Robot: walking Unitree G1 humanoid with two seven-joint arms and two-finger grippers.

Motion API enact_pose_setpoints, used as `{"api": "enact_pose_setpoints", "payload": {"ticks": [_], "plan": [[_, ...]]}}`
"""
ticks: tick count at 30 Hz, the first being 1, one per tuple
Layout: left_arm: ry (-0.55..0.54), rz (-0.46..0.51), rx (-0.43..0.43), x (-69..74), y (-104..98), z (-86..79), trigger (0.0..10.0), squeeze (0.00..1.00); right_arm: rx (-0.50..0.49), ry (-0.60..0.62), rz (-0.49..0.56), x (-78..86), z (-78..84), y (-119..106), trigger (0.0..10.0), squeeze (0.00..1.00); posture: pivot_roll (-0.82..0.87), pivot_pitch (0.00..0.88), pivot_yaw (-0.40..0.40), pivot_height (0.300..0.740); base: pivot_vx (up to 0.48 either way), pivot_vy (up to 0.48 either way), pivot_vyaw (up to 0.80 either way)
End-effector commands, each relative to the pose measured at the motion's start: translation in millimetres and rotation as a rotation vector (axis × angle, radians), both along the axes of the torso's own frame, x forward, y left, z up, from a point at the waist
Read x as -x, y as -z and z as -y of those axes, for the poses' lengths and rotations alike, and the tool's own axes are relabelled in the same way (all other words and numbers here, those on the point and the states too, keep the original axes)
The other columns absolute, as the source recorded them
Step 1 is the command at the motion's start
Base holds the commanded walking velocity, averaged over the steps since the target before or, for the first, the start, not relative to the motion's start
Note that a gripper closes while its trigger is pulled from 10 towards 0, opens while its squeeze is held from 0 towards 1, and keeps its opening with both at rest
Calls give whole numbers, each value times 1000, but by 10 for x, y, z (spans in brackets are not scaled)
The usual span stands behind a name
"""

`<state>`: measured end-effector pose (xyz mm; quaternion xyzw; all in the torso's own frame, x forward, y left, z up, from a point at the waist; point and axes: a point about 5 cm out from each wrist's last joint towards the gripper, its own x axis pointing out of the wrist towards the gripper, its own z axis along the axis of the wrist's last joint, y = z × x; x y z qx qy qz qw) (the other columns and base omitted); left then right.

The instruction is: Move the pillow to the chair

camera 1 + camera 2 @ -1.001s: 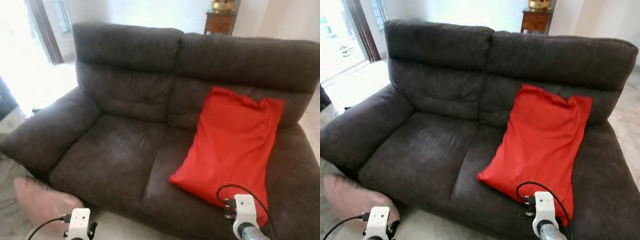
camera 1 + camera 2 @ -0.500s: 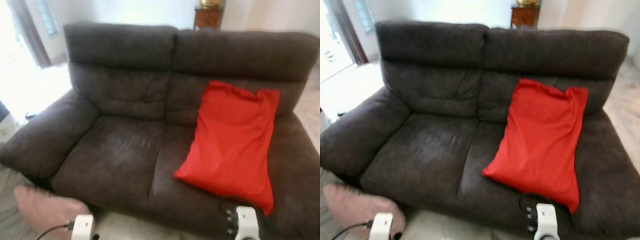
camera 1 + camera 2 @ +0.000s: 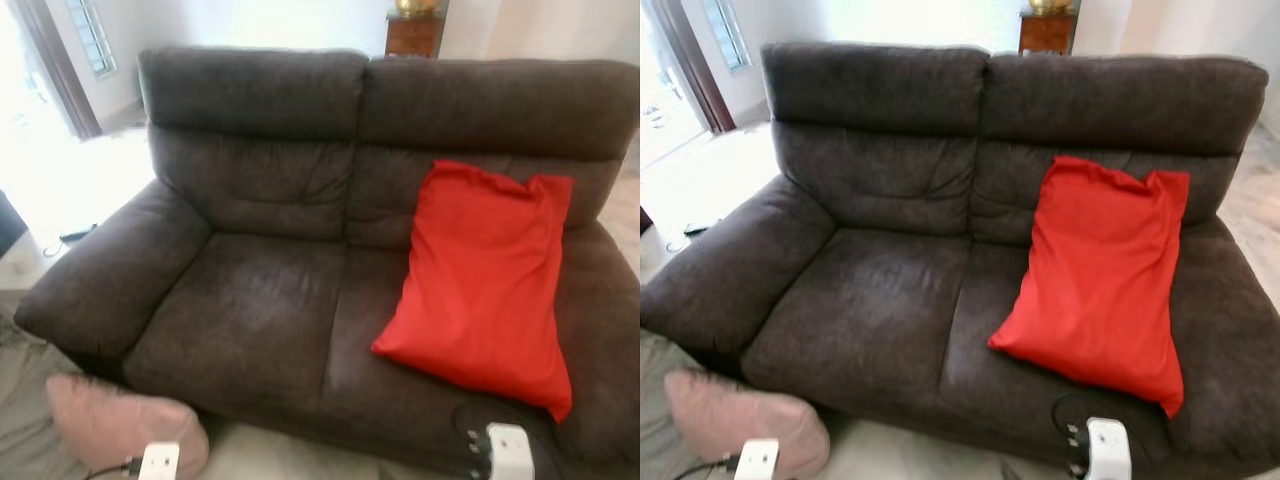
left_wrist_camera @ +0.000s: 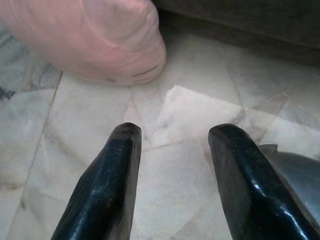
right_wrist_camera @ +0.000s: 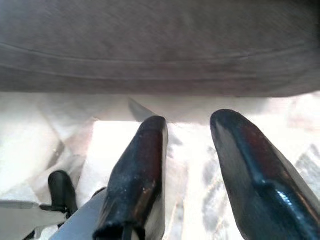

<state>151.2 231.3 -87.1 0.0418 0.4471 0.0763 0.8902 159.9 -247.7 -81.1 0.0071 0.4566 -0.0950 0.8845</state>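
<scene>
While both arms hang low, left gripper (image 4: 172, 165) parted and empty over the tiled floor (image 4: 170, 115), pink cushion (image 4: 85, 35) just ahead, right gripper (image 5: 192, 165) likewise parted, sofa (image 5: 160, 45) ahead, red pillow (image 3: 490, 270) beyond on its right seat.

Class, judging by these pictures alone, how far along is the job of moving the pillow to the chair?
Done: nothing yet. The red pillow leans on the sofa backrest, on its right seat. In hand: nothing; the left gripper and right gripper are both open, low over the floor in front of the sofa. A pink cushion lies on the floor by the left gripper. Left: grasp a pillow, carry it, set it on the chair.
</scene>
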Motion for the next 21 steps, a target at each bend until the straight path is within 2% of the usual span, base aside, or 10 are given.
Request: {"api": "enact_pose_setpoints", "payload": {"ticks": [1,12,21], "plan": [[-15,-14,-4,35,2,-62,10000,0,-18,-2,12,-89,-74,-15,10000,0,18,0,24,740,0,292,0],[-19,-21,-5,10,-5,-69,10000,0,-38,-10,23,-254,-283,-33,10000,0,19,0,27,740,0,291,0],[-23,-35,-4,99,19,-93,10000,0,-39,-2,23,-226,-246,-29,10000,0,20,0,25,740,0,291,0]]}}
